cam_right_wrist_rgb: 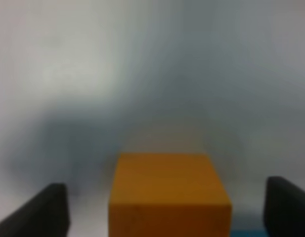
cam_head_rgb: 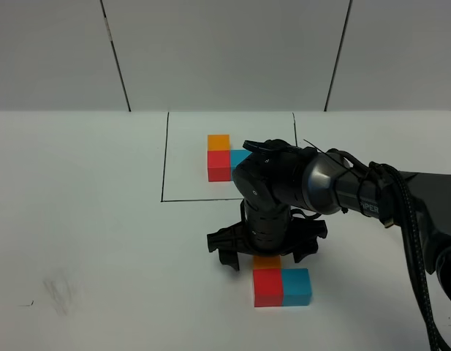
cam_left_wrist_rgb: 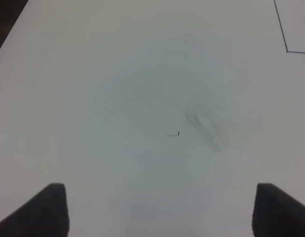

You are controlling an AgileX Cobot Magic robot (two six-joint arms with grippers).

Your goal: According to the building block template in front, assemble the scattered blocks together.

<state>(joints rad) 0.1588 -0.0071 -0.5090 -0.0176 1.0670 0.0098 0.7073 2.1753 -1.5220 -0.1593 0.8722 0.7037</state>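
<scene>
1. Right pincer (cam_head_rgb: 265,257) spread wide, straddling the orange block (cam_right_wrist_rgb: 169,195) with clear gaps on both sides; nothing grasped, fingertips (cam_right_wrist_rgb: 41,210) apart from the cube's faces.
2. Left pincer (cam_left_wrist_rgb: 157,212) likewise released, hovering over bare white table (cam_left_wrist_rgb: 117,89) with only a faint grey smudge (cam_left_wrist_rgb: 209,126) and a tiny dark fleck (cam_left_wrist_rgb: 174,134) below.
3. Scattered blocks gathered near the table's front edge: red cube (cam_head_rgb: 268,288) touching cyan-blue cube (cam_head_rgb: 297,286) side by side, orange one just behind the red, mostly hidden by the black wrist in the high view.
4. Plain matte cubes, sharp-edged, equal in size.
5. Building block template (cam_head_rgb: 224,159) farther back, inside a thin black drawn rectangle (cam_head_rgb: 165,157), its cyan part partly covered by the arm.
6. Right wrist view: orange top face plainly seen, blurred, plus a sliver of cyan; template seen only from the high view.
</scene>
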